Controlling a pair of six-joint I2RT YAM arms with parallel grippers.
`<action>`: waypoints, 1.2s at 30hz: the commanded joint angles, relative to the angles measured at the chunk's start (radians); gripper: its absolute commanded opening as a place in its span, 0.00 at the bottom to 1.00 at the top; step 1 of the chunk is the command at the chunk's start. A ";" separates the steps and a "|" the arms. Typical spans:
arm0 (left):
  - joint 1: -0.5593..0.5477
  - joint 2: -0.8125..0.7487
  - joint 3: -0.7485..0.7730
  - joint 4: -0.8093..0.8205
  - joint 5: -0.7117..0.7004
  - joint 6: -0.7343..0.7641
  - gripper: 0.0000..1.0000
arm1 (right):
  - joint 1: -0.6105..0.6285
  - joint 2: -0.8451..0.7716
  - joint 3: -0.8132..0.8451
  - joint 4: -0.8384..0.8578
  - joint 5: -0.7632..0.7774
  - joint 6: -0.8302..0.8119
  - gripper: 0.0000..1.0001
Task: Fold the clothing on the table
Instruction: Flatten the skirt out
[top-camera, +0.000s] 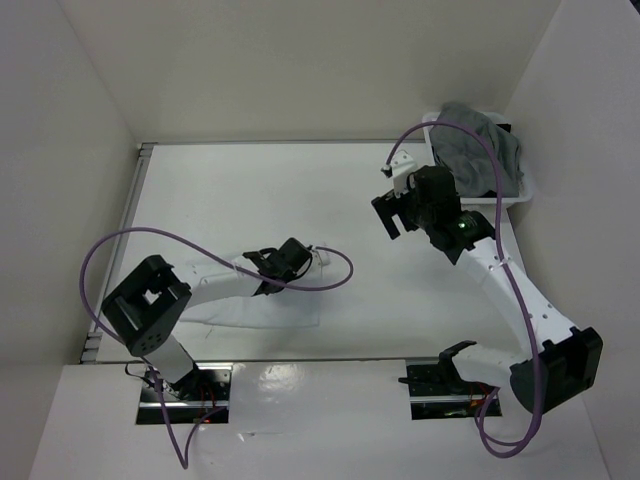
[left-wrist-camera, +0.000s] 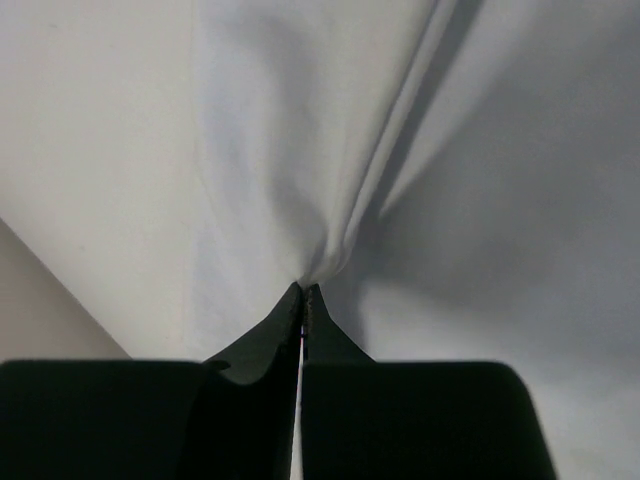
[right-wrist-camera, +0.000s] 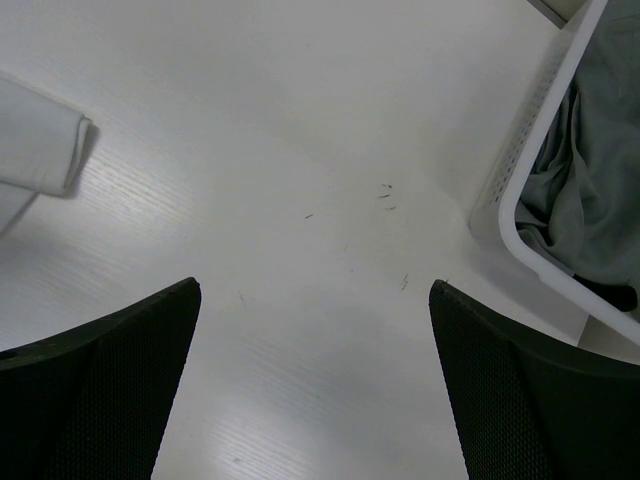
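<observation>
Nearest us, a white garment (top-camera: 255, 312) lies on the near left part of the table (top-camera: 250, 190), partly under the left arm. We see the left gripper (left-wrist-camera: 303, 295) pinched tight on a raised fold of that cloth, near its middle. Farther back, the right gripper (right-wrist-camera: 312, 288) hangs over bare tabletop, its jaws spread wide and holding nothing. Beyond it, at the far right corner, we see a white basket (top-camera: 515, 200) with grey clothing (top-camera: 480, 145) heaped inside.
</observation>
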 joint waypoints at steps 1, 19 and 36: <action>0.015 -0.043 0.087 -0.006 -0.052 0.089 0.00 | 0.000 -0.040 -0.012 0.046 0.006 0.012 0.99; 0.512 0.161 0.361 0.496 -0.163 0.261 0.61 | 0.000 -0.020 -0.021 0.037 0.016 0.030 0.99; 0.696 -0.332 0.233 -0.055 0.199 0.163 0.99 | 0.212 0.262 0.059 -0.033 -0.105 0.027 0.99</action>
